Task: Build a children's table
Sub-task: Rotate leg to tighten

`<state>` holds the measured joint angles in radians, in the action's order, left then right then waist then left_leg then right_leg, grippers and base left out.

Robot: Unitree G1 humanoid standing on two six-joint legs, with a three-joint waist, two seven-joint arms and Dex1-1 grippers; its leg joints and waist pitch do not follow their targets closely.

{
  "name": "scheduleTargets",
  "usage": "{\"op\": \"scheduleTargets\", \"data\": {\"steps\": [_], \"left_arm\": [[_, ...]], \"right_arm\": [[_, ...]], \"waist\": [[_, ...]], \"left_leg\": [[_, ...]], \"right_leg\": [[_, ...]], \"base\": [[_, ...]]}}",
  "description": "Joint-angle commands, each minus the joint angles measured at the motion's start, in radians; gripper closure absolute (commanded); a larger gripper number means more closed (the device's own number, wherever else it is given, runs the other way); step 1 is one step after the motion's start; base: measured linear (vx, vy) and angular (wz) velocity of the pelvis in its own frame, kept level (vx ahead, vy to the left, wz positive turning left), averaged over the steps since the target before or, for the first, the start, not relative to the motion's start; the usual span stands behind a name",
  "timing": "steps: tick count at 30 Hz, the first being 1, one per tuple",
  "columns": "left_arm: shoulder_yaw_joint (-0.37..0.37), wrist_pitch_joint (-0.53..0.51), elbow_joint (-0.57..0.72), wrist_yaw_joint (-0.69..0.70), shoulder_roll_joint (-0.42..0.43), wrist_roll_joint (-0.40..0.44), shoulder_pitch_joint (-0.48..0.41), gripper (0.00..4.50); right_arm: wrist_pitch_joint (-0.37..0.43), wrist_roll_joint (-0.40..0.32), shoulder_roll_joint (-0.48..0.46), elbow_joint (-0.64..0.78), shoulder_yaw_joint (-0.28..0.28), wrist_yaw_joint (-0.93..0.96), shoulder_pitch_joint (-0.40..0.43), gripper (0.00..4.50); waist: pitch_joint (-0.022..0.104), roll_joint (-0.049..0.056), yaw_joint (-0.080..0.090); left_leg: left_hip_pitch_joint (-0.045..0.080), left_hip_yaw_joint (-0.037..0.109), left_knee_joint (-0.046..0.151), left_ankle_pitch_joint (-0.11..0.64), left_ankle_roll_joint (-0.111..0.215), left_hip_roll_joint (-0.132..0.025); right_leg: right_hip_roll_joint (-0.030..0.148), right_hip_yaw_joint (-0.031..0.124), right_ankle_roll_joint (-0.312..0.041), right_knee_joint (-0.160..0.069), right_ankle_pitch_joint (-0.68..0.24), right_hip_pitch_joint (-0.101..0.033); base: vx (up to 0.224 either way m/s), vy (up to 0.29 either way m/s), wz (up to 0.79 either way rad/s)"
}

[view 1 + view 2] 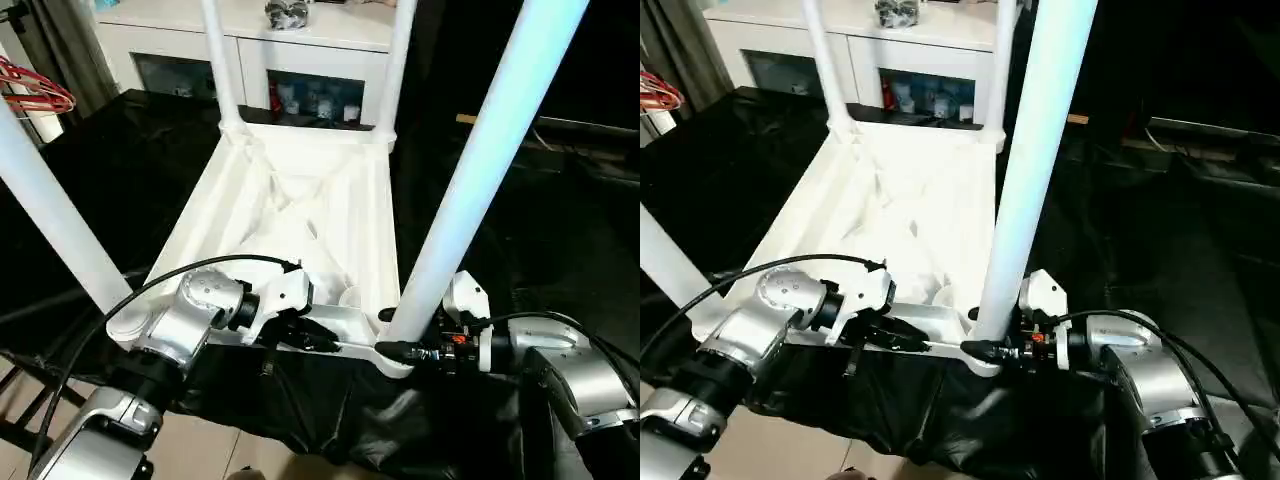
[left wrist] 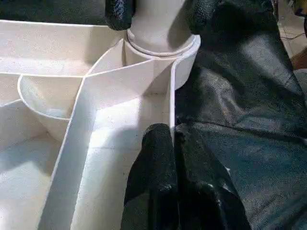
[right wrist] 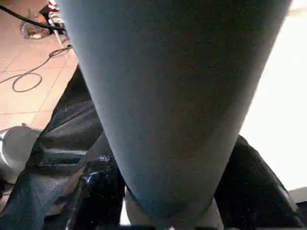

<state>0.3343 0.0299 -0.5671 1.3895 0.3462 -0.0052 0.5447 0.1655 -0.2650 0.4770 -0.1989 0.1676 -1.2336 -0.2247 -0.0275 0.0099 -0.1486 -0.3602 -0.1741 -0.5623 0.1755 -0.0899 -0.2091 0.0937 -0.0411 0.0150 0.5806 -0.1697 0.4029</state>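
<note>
Black sheeting (image 1: 130,170) covers the tabletop, and the children's table top (image 1: 300,215) lies on it upside down, ribbed underside up, its far end toward the white cabinet (image 1: 300,50) with glass doors. Four white legs stand up from the top's corner sockets: two at the far corners (image 1: 225,60) (image 1: 395,60), one at the near left corner (image 1: 55,215), and the near right leg (image 1: 480,170) rising out of its socket (image 2: 160,45).

The right hand (image 1: 400,350) sits at the base of the near right leg, its black fingers (image 2: 117,12) clamped on either side of the tube just above the socket. The left hand (image 2: 172,163) is at the top's near edge, beside that same socket, its two fingers pinching the thin outer rim wall (image 2: 171,103) between them.
</note>
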Motion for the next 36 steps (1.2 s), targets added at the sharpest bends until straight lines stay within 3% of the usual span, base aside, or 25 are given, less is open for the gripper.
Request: {"op": "scheduleTargets", "data": {"steps": [1,5,11,15,17,19,23,27,30,36], "left_arm": [[-0.010,0.010,0.003,-0.034,-0.001,-0.002,0.036,4.50],[-0.018,0.002,0.002,-0.092,-0.019,0.007,0.029,4.50],[-0.033,-0.020,0.005,-0.198,-0.068,0.020,0.024,4.50],[-0.029,-0.052,0.021,-0.315,-0.141,0.044,0.008,4.50],[-0.023,-0.069,0.027,-0.362,-0.176,0.052,0.002,4.50],[-0.011,-0.082,0.028,-0.414,-0.214,0.068,0.002,4.50],[0.008,-0.092,0.020,-0.484,-0.262,0.097,0.010,4.50],[0.030,-0.118,0.028,-0.542,-0.317,0.130,0.011,4.50],[0.033,-0.123,0.035,-0.540,-0.322,0.129,0.007,4.50],[0.024,-0.123,0.050,-0.500,-0.292,0.110,0.000,4.50]], "right_arm": [[0.010,-0.011,-0.013,0.017,0.047,-0.036,0.021,2.46],[0.014,-0.011,-0.039,0.011,0.028,0.021,0.023,2.52],[-0.012,0.039,-0.109,-0.038,0.010,0.172,0.016,2.53],[0.003,0.131,-0.215,-0.154,-0.011,0.445,-0.019,2.56],[0.009,0.161,-0.263,-0.212,-0.029,0.574,-0.043,2.56],[0.022,0.163,-0.315,-0.260,-0.050,0.670,-0.068,2.56],[0.032,0.160,-0.376,-0.291,-0.059,0.722,-0.095,2.56],[0.023,0.161,-0.447,-0.327,-0.063,0.759,-0.133,2.56],[0.036,0.135,-0.455,-0.324,-0.072,0.743,-0.135,1.88],[0.043,0.131,-0.400,-0.258,-0.044,0.661,-0.101,1.54]], "waist": [[0.051,-0.006,0.003],[0.049,-0.007,0.004],[0.043,-0.009,0.012],[0.038,-0.013,0.032],[0.036,-0.014,0.052],[0.037,-0.017,0.063],[0.036,-0.013,0.068],[0.035,-0.011,0.075],[0.035,-0.012,0.076],[0.038,-0.013,0.068]], "left_leg": [[0.007,-0.007,0.062,0.239,0.047,-0.018],[0.005,-0.006,0.063,0.243,0.043,-0.018],[0.007,-0.002,0.071,0.314,0.014,-0.015],[0.002,0.005,0.079,0.342,-0.016,-0.009],[0.001,0.010,0.081,0.368,-0.025,-0.004],[-0.001,0.013,0.081,0.377,-0.022,-0.002],[0.010,0.010,0.079,0.405,-0.006,-0.002],[0.010,0.011,0.082,0.424,-0.009,-0.004],[0.011,0.010,0.083,0.438,0.000,-0.003],[0.006,0.006,0.083,0.400,0.010,-0.006]], "right_leg": [[0.035,0.021,-0.228,-0.048,-0.152,-0.047],[0.036,0.022,-0.222,-0.050,-0.167,-0.046],[0.041,0.024,-0.169,-0.067,-0.335,-0.041],[0.040,0.019,-0.129,-0.075,-0.430,-0.040],[0.040,0.015,-0.096,-0.086,-0.517,-0.038],[0.041,0.013,-0.081,-0.091,-0.543,-0.038],[0.036,0.013,-0.077,-0.101,-0.548,-0.027],[0.034,0.013,-0.088,-0.100,-0.521,-0.026],[0.032,0.015,-0.094,-0.100,-0.509,-0.025],[0.031,0.019,-0.116,-0.091,-0.424,-0.031]], "base": [[0.000,0.000,0.00],[0.000,0.000,0.00],[0.000,0.000,0.00],[0.000,0.000,0.00],[0.000,0.000,0.00],[0.000,0.000,0.00],[0.000,0.000,0.00],[0.000,0.000,0.00],[0.000,0.000,0.00],[0.000,0.000,0.00]]}}
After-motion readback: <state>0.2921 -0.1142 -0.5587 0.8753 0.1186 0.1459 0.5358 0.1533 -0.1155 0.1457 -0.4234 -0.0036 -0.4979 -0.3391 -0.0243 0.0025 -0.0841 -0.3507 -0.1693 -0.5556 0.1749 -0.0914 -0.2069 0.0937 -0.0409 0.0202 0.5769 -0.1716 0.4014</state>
